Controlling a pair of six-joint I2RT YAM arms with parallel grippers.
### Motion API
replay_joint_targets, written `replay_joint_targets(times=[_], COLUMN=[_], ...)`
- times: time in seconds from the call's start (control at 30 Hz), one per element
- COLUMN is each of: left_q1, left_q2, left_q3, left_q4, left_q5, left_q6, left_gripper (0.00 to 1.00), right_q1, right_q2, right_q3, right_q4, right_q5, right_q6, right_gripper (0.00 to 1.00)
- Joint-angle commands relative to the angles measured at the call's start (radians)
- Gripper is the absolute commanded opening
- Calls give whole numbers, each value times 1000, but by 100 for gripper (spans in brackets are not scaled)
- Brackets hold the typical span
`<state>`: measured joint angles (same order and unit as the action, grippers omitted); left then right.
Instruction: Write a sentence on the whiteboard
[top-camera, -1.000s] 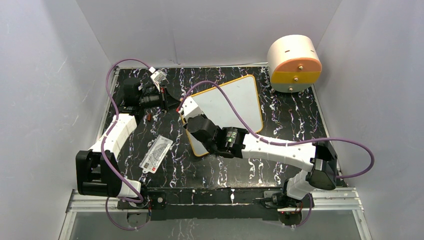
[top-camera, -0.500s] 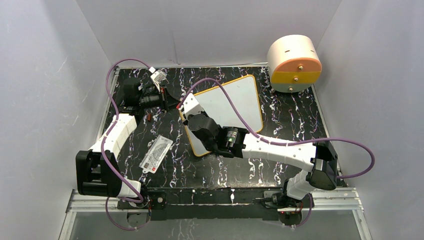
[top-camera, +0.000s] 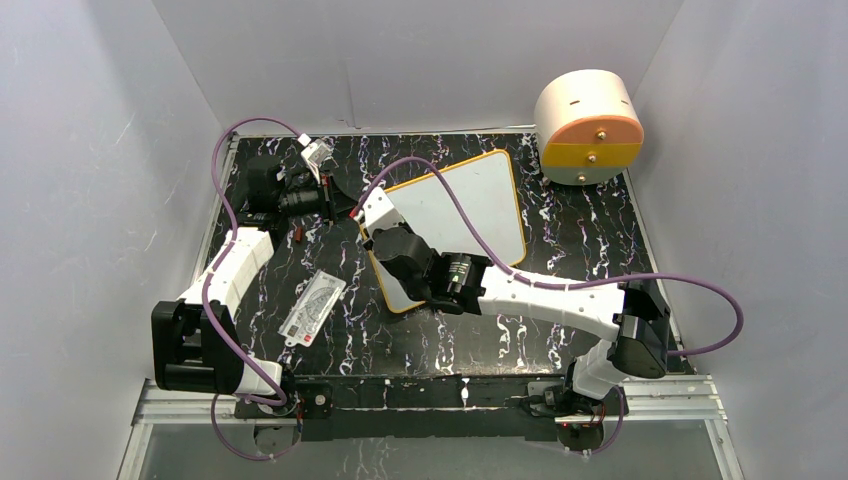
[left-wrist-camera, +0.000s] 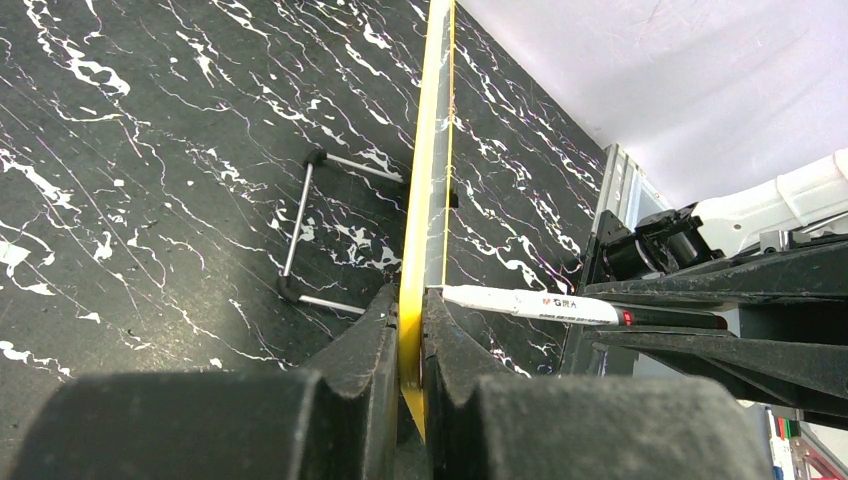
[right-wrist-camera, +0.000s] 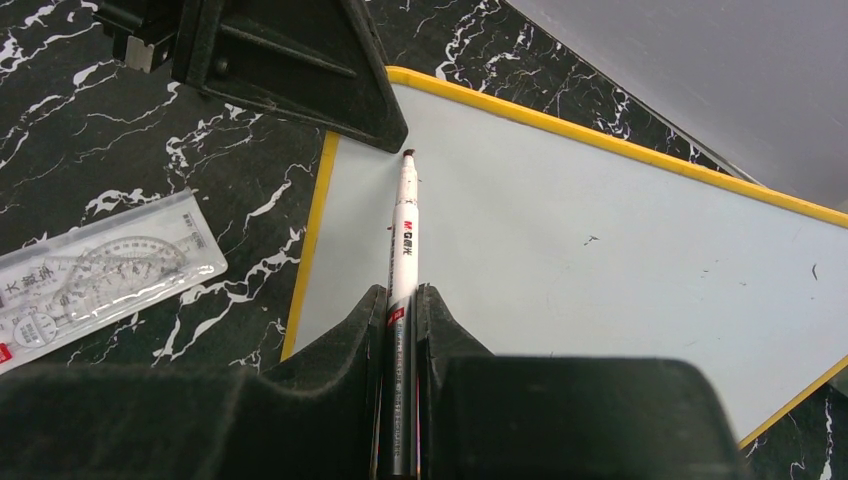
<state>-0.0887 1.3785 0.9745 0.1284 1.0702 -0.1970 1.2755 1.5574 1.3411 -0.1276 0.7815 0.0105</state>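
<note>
We clamp the left gripper (left-wrist-camera: 410, 305) onto the yellow frame of the whiteboard (right-wrist-camera: 600, 230) (mid-table, no words on it yet) to steady it, while the right gripper (right-wrist-camera: 402, 300) pinches the marker (right-wrist-camera: 406, 220) — tip at the board's corner, ready for a first stroke.

White shells (top-camera: 545, 292), purple cables (top-camera: 255, 121); left hand (left-wrist-camera: 410, 310), right hand (right-wrist-camera: 400, 297) black.

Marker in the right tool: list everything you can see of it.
The marker has a slim white barrel with small red print, a dark rear section and a dark reddish tip, cap off. The right tool is shut on its rear half, so it points straight out. Its tip sits at the whiteboard corner beside the left tool; contact is unclear.
</note>
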Motion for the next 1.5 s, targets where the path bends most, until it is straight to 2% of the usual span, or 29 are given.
replay_joint_targets(times=[0.0, 0.77, 1.47], left_q1=[-17, -19, -19], left_q2=[-22, -19, -18], left_q3=[-15, -15, -13], left_q4=[-23, -26, -35], left_q5=[-30, -29, -35], left_q6=[50, 53, 60], left_gripper=[0, 0, 0], right_q1=[-10, -24, -26], right_q2=[6, 9, -9], right_q3=[46, 56, 49], right_q4=[50, -38, -152], right_q5=[5, 78, 49], right_q6=[-9, 26, 108], right_gripper=[0, 0, 0])
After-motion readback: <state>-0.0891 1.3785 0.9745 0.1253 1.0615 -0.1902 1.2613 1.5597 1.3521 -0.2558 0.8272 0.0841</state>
